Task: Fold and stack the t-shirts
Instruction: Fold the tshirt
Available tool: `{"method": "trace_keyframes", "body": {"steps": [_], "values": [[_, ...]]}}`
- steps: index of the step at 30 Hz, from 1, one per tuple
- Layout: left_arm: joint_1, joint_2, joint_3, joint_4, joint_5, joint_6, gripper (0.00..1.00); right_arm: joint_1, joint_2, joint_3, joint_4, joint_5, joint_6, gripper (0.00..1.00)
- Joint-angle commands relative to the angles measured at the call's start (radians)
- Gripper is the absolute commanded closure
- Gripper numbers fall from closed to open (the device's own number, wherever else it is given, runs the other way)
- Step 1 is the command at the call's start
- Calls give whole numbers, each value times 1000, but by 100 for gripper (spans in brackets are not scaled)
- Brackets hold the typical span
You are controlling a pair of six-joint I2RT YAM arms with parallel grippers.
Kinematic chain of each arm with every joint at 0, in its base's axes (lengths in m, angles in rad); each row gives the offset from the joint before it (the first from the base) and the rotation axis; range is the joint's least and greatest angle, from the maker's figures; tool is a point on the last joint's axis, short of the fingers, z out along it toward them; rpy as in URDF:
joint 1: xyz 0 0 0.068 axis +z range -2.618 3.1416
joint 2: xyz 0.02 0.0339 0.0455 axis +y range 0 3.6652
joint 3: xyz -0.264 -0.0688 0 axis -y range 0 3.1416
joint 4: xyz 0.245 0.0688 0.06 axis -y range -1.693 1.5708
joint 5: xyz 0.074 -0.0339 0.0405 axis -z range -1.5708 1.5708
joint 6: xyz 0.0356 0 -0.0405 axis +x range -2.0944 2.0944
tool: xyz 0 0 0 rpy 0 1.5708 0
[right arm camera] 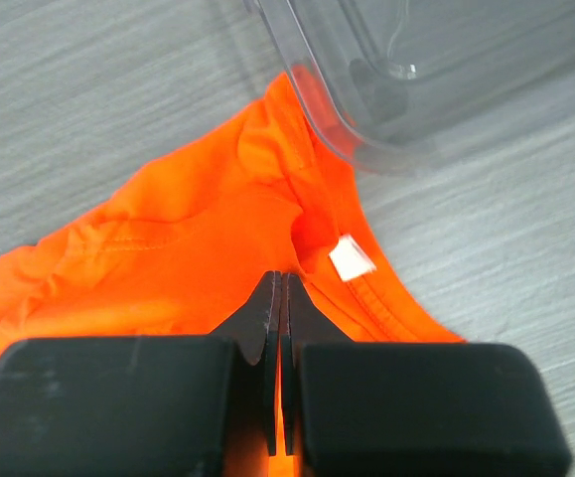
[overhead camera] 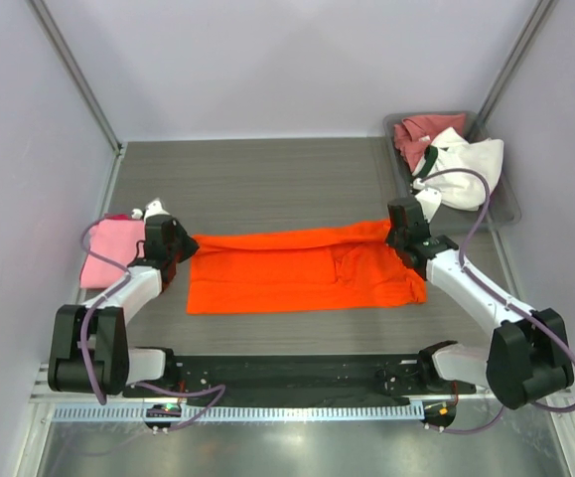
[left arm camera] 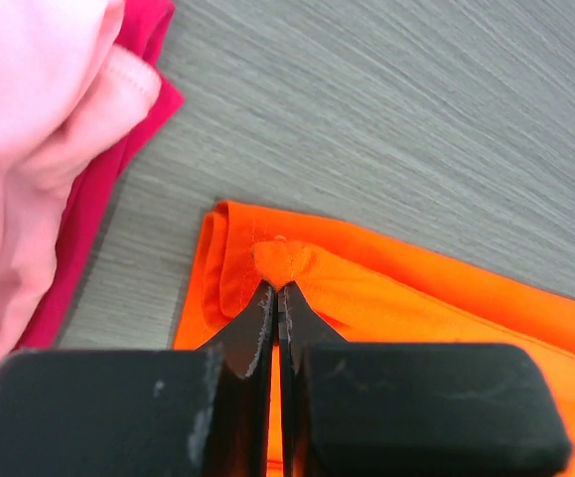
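**Item 1, orange t-shirt** [overhead camera: 302, 270]: Lies flat across the middle of the frame on the grey table [overhead camera: 267, 174], as a long band with the cloth bunched at its right end. The right wrist view shows a white label [right arm camera: 351, 258] by the collar.

**Item 2, left gripper** [left arm camera: 279, 288]: The jaws are pressed together on a puckered pinch of the orange t-shirt's upper left corner.

**Item 3, right gripper** [right arm camera: 279, 278]: The jaws are closed but empty, just above the cloth below the collar, near a corner of the clear bin [right arm camera: 386, 79].

**Item 4, pink t-shirt** [overhead camera: 108, 250]: Centre left, resting on a magenta t-shirt [left arm camera: 118, 159]. I take this to be the stack.

**Item 5, bin contents, upper right:** A rose-red t-shirt [overhead camera: 421, 134] and a white t-shirt [overhead camera: 471, 164], both crumpled.

**Handling note:** The step in hand appears to be the next fold of the orange t-shirt.
- Both ends should rise together, with the cloth kept taut between them.
- The upper edge should be carried toward the bottom of the frame and laid edge on edge.
- The left pinch is thin, so a slow lift guards against slipping.
- The right side should keep away from the bin.
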Motion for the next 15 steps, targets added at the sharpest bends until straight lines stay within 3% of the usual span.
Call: {"method": "trace_keyframes", "body": {"steps": [1,15], "values": [[-1,-57,-30,93,-30,-19,100,15,-56,-45,65,45,59,99],[-1,-113,-100,125,-44,-52,96,79,-277,-269,91,55,194,97]]}}
